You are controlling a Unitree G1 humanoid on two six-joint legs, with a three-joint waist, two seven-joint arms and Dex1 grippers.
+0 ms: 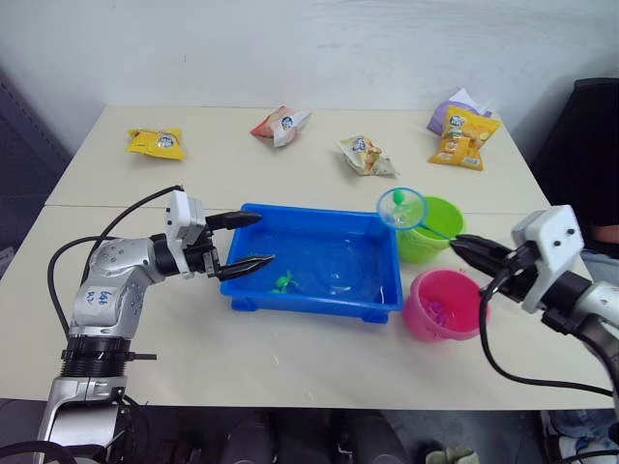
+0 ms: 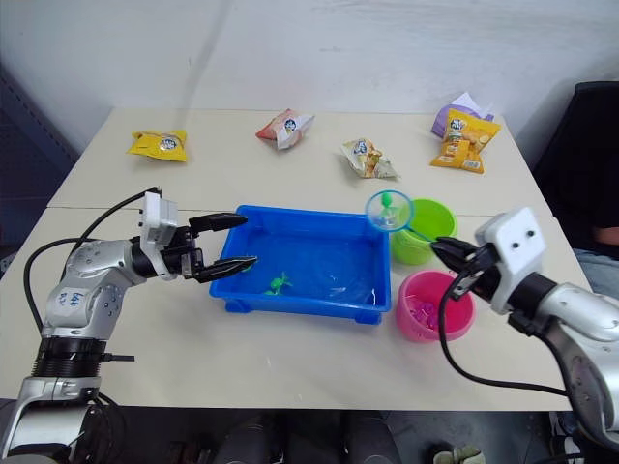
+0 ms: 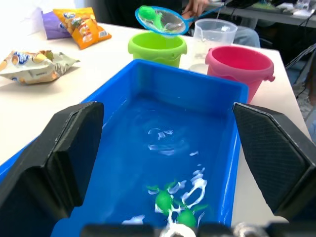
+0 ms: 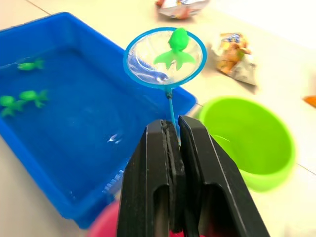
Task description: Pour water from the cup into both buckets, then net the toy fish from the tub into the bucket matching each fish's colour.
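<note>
Right gripper (image 4: pixel 170 143) clamps the net (image 4: pixel 165 57) handle, a green fish (image 4: pixel 176 47) lifted in the hoop near the green bucket (image 1: pixel 432 227). Left gripper (image 1: pixel 239 244) gapes, empty, well above the tub's left edge. Pouring looks done; pink bucket (image 1: pixel 440 304) holds pink fish. Green fish (image 3: pixel 170 205) remain in the tub. Snack packet (image 1: pixel 157 143) printing beyond is unreadable.

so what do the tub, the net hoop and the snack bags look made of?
Tub: likely moulded plastic, glossy, with even bright blue walls that catch highlights.
Net: light blue hoop that looks plastic, holding thin see-through mesh; a green fish lies in it. The right gripper is clamped on its handle.
Snack bags: crinkled printed film, probably foil or plastic.
</note>
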